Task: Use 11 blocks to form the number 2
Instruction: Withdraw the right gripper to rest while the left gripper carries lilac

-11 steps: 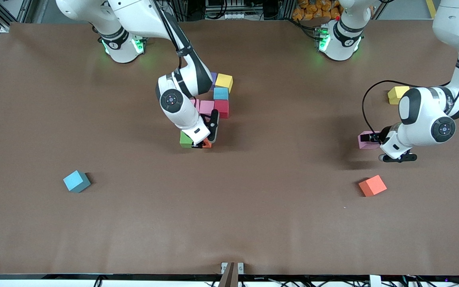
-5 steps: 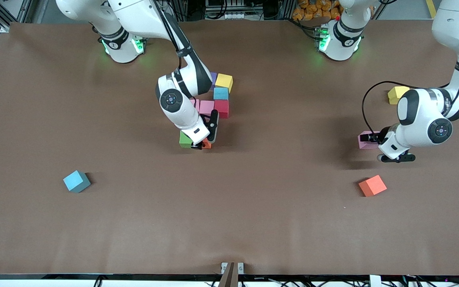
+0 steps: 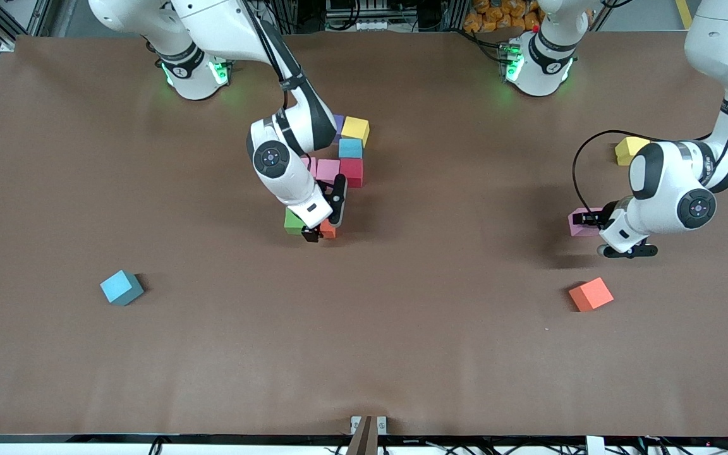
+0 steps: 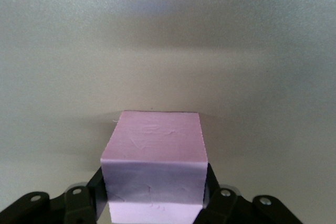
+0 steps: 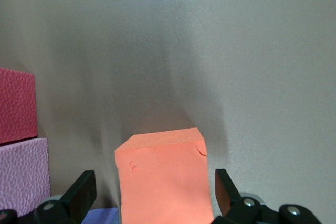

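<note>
The right gripper [image 3: 313,235] stands spread around an orange block [image 5: 163,179] just set beside the green block [image 3: 292,221]. At three o'clock, the left gripper [image 3: 586,219] pinches a pink block [image 4: 153,163], ready for lifting.

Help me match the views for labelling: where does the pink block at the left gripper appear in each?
Front: pink block toward the left arm's end, beside the left gripper.
Left wrist: bottom centre, between the fingers.
Right wrist: not in it.
Shared landmark: the left gripper.
</note>
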You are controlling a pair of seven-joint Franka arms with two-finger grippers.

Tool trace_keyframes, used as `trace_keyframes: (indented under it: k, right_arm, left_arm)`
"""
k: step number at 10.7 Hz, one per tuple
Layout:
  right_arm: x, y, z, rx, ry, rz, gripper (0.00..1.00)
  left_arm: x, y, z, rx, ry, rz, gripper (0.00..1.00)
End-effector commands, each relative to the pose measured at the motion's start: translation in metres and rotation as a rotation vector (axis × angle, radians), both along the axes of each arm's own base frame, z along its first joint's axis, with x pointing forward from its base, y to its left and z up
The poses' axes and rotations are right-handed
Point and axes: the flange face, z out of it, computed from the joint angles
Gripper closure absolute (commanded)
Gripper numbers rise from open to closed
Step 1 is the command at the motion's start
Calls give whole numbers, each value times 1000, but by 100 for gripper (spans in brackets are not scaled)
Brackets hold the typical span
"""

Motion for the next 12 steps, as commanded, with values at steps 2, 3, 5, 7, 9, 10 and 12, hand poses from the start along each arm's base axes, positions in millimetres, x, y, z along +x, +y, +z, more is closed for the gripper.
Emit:
trace_keyframes:
  k: [2, 3, 5, 7, 9, 10, 12]
  right_arm:
    - [3, -10, 23, 15, 30, 10, 0]
    - [3, -13, 32, 22, 49, 5, 0]
    - [5, -20, 50, 35, 84, 1, 0]
    - [17, -40, 71, 52, 123, -16, 0]
    - [37, -81, 98, 77, 150, -55, 0]
    - [52, -119, 114, 80, 174, -125, 0]
    - [85, -207, 142, 70, 191, -268, 0]
  left_arm:
    - [15, -6, 20, 22, -20, -41, 43]
    - [22, -17, 33, 27, -13, -66, 43]
    - [39, -54, 70, 21, -8, -120, 43]
    - [49, -100, 103, 4, -13, -181, 42]
    - [61, -156, 135, -20, -77, -280, 42]
    - [60, -192, 148, 6, -96, -360, 43]
    - [46, -281, 182, 25, -117, -515, 43]
